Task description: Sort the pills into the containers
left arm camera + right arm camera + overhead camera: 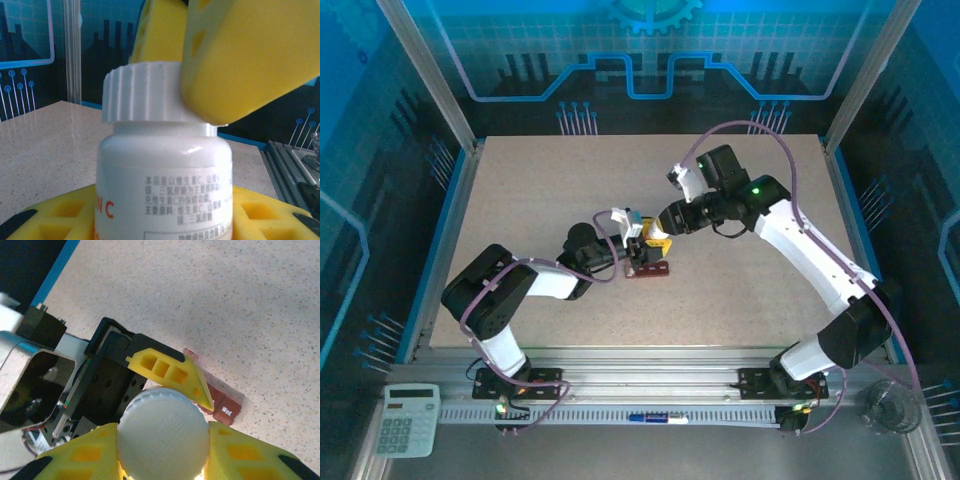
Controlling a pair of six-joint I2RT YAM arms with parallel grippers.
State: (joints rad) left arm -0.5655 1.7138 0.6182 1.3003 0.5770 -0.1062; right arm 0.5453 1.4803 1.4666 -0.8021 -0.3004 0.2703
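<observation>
you have one table (520,200) and two arms on it, the left arm (535,280) and the right arm (800,240), meeting over its middle. each carries one gripper. your left gripper (161,222) is clenched round the body of the single white bottle (165,165), holding it upright. your right gripper (162,455) is clamped on the bottle's one ribbed cap (162,432), with a yellow finger pressed to each side. the step in hand, as i read it, is opening the bottle; the cap sits fully on the neck. the next move calls for a twist of the right wrist while the left holds firm, then a straight lift to clear the cap. if the left grip is soft, the bottle may turn with the cap. the one strip of containers (226,410) lies flat on the table just beside the bottle, on the near side in the overhead view; one lid reads "wed". from the right wrist i make out perhaps two or three compartments past the left finger, but the rest is hidden, so i cannot give you a firm count. the pills are most likely inside the bottle, so sorting has not begun.
</observation>
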